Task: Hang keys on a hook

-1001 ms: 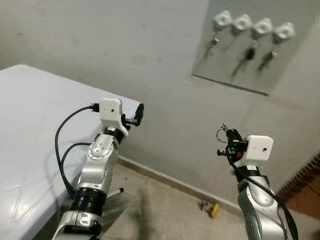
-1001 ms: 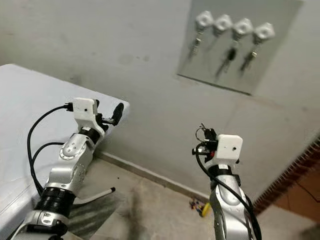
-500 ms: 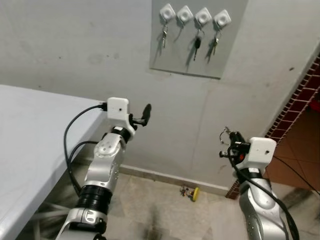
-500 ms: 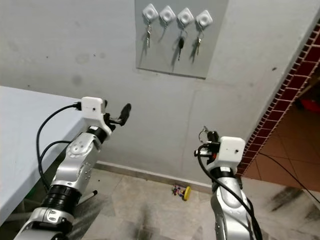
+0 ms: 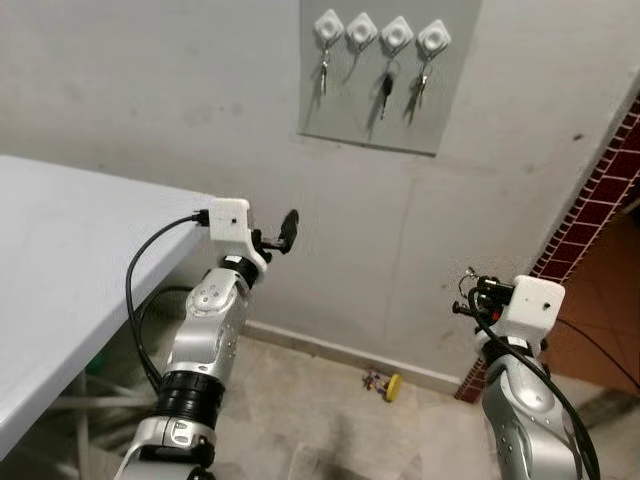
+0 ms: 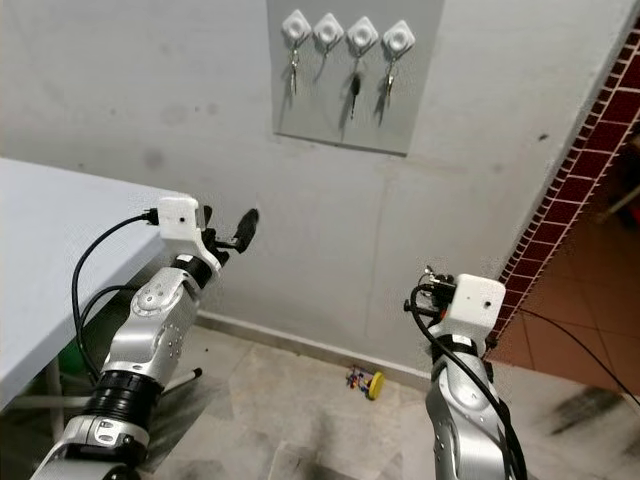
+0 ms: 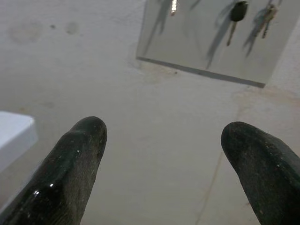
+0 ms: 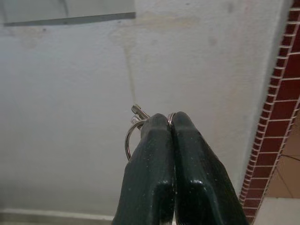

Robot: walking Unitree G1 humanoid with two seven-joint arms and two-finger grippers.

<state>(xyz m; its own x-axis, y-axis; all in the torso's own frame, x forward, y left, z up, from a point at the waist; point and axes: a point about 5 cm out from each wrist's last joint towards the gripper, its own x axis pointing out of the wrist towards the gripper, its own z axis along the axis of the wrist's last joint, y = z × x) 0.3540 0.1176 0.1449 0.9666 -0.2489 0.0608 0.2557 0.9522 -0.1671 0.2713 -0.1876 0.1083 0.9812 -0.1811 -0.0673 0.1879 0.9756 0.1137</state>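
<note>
Right gripper (image 8: pixel 169 123) is pinching the keys (image 8: pixel 133 132) between tightly closed fingers; the right wrist view is showing a silver key ring curling out from the fingertips with a small metal end poking up beside it. From the head views this detail is tiny: only a bit of wire-like ring is showing at the front of the right gripper (image 5: pixel 476 290), held low on the right, well below and to the right of the hook board (image 5: pixel 388 75).

The board is sitting high on the far grey wall (image 5: pixel 150 90), carrying four white hooks (image 5: pixel 379 32) in a row. Keys are dangling under the first, third and fourth from the left; the second is empty. The left wrist view is catching only the board's lower part with a dark-headed key (image 7: pixel 238 14) and a lighter one (image 7: pixel 266 16) hanging.

Left gripper (image 5: pixel 280 232) is raised at mid-left, pointing at the wall, fingers spread wide and grasping nothing; its wrist view is showing the two black fingertips (image 7: pixel 79 159) far apart. White table (image 5: pixel 60 260) is filling the left side, a red brick wall edge (image 5: pixel 590 230) is running down the right, and a small yellow object (image 5: pixel 388 384) is lying on the floor by the wall base.
</note>
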